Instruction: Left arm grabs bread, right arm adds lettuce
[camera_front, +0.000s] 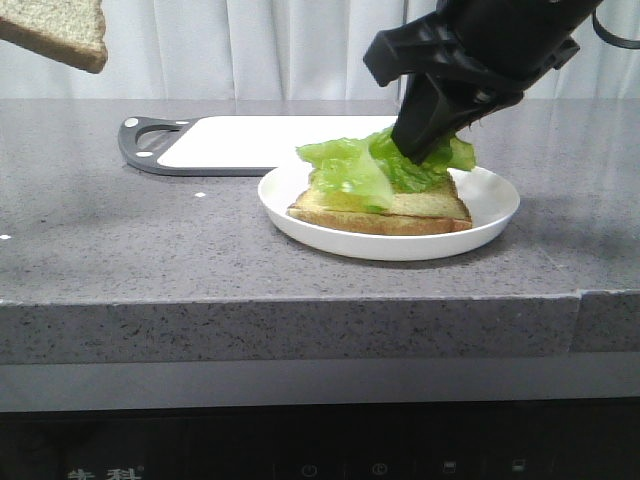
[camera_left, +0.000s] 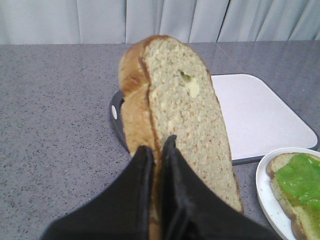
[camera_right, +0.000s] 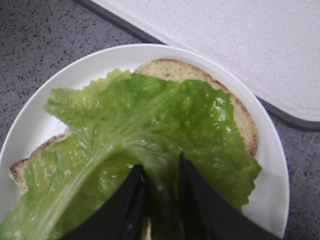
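Observation:
My left gripper (camera_left: 157, 147) is shut on the bread (camera_left: 185, 115), a thick tan slice held on edge in the air. In the front view the bread (camera_front: 60, 30) shows at the top left, high above the counter; the left arm is out of that view. My right gripper (camera_front: 425, 140) is low over the white plate (camera_front: 490, 215), and its fingers (camera_right: 159, 167) pinch the crinkled green lettuce (camera_right: 150, 115). The lettuce (camera_front: 350, 170) drapes over a second bread slice (camera_front: 420, 215) lying flat on the plate.
A white cutting board (camera_front: 270, 140) with a dark rim and handle lies behind the plate on the grey speckled counter. The counter's front edge runs across the lower front view. A pale curtain hangs behind.

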